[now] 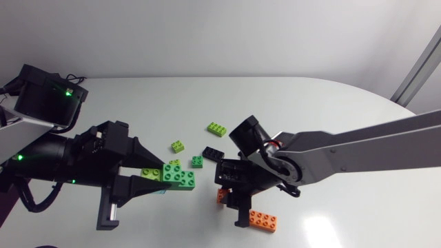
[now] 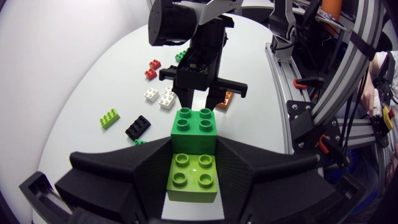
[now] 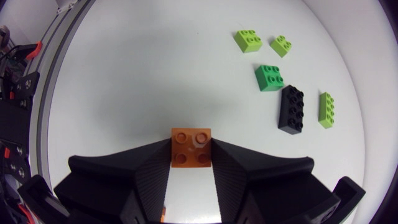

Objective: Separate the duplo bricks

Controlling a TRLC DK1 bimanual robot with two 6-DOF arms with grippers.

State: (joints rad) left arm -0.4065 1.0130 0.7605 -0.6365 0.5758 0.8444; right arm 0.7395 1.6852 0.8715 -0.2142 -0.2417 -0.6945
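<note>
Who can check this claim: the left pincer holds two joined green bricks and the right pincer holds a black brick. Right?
Wrong colour: the right pincer holds an orange brick, as the right wrist view shows. The left pincer does hold two joined green bricks.

The white table [image 1: 310, 110] carries loose bricks. Ahead of the right gripper [image 3: 191, 163], apart from it, lie a black brick [image 3: 291, 109] with a long lime brick [image 3: 326, 109] just beside it. A green brick [image 3: 268, 78] lies near them. Farther ahead are a lime brick [image 3: 248, 40] and a second lime brick [image 3: 282, 45]. An orange long brick [image 1: 262, 220] lies just beside that gripper. Well ahead of the left gripper [image 2: 194, 162] lie white bricks [image 2: 166, 98] and, beyond them, red bricks [image 2: 152, 68].
</note>
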